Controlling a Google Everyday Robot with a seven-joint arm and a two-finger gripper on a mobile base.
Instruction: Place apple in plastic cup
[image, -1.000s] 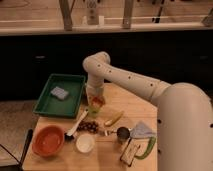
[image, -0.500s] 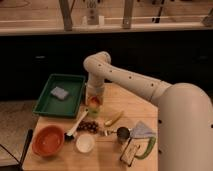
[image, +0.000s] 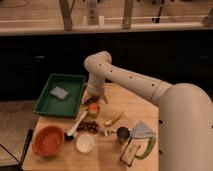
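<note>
Presently | claw (image: 93, 101) low over table (image: 135, 100), just above apple (image: 94, 109) | grip: cannot tell | apple apparently in plastic cup (image: 94, 114)

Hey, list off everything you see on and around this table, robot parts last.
table: one, light wood, centre
tray: one, green, table's back left
sponge: one, grey-blue, in the tray
apple: one, red-orange, directly under the tool
banana: one, yellow, right of the apple
grapes: one cluster, dark, mid-table
brush: one, white handle, left of the grapes
orange bowl: one, front left
white bowl: one, beside the orange bowl
metal cup: one, shiny, right of the grapes
bag: one, grey-blue, right side
arm: one, white, reaching from the right
tool: one, just above the apple
</note>
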